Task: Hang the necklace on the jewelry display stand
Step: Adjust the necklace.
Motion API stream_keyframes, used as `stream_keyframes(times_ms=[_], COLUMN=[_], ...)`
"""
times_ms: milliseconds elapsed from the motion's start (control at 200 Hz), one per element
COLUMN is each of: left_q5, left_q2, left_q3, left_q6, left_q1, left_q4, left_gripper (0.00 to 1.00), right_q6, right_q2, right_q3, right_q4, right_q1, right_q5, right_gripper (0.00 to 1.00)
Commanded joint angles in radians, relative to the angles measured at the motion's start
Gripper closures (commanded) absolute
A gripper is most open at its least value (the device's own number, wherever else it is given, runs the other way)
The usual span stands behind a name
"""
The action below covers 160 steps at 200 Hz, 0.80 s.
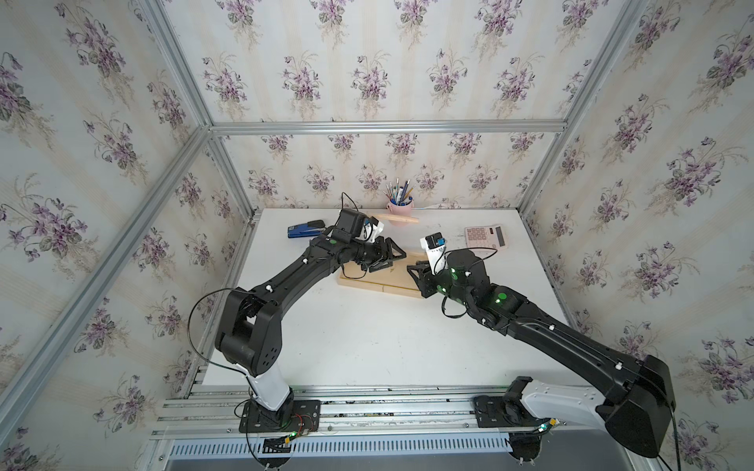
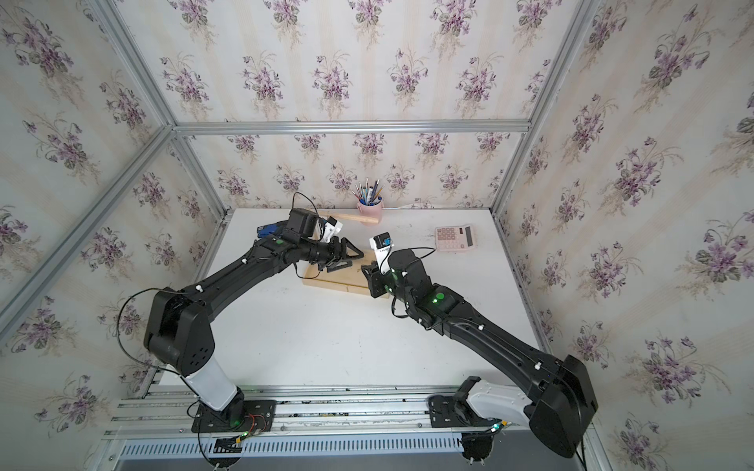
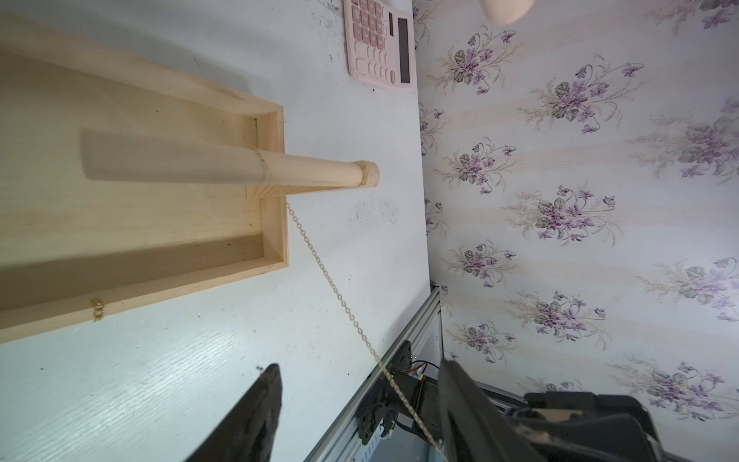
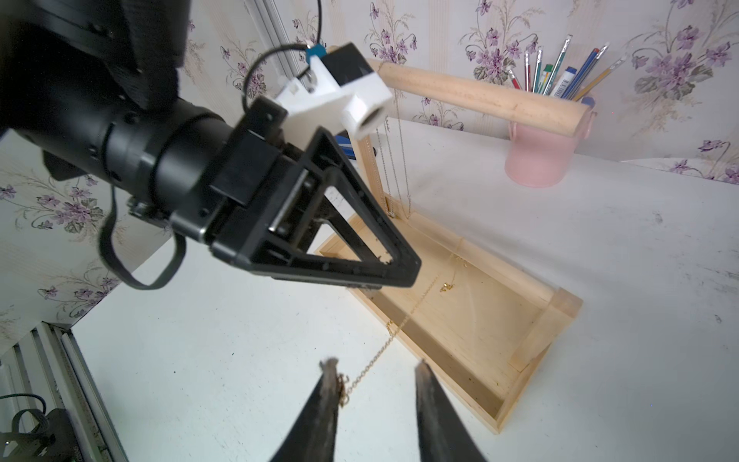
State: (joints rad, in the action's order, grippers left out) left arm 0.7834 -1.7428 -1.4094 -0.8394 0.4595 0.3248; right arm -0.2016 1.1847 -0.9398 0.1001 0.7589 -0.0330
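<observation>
Table (image 1: pixel 367 346) space at the middle is taken by the jewelry display stand (image 1: pixel 379 283), upright, flanked by both arms. Jaws of the left hand (image 3: pixel 360 364) are seen spread apart, gripping nothing; those of the right hand (image 4: pixel 376 362) are likewise parted. The necklace (image 3: pixel 332 282) is looped over the top bar (image 4: pixel 486 98) beside the post, yet one strand is stretched down toward the left hand and another is trailed over the tray's near wall to a right finger (image 4: pixel 328 400). A grasp is judged under way; next, the left hand must be moved toward the right hand and closed on the chain.
</observation>
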Motion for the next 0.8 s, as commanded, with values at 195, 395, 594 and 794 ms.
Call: stream_keyframes(times_ms=[195,395,594,794], left_q5=[0.117,0.174,0.180,0.187], left_q2=[-0.051,-0.094,-0.095,-0.111], left_q3=[-0.037,-0.060,-0.066,-0.073], left_q6=[-0.087,-0.096,-0.079,-0.075], left_q1=[0.004,0.022,0.028,0.028], left_q4=[-0.073,-0.080,-0.060,-0.059], left_gripper=[0.44,0.43,0.53,0.96], right_q6=[0.013,0.016,0.022,0.017], right_q2=[-0.009,0.000,0.003,0.000], right_q3=[-0.001,-0.005,-0.009,-0.001], right_q4=[-0.015,-0.036,-0.051,-0.058], right_q1=[0.000,0.000,0.000,0.001], right_q5=[0.020,0.019,0.016,0.019], right_gripper=[0.67,0.67,0.67,0.67])
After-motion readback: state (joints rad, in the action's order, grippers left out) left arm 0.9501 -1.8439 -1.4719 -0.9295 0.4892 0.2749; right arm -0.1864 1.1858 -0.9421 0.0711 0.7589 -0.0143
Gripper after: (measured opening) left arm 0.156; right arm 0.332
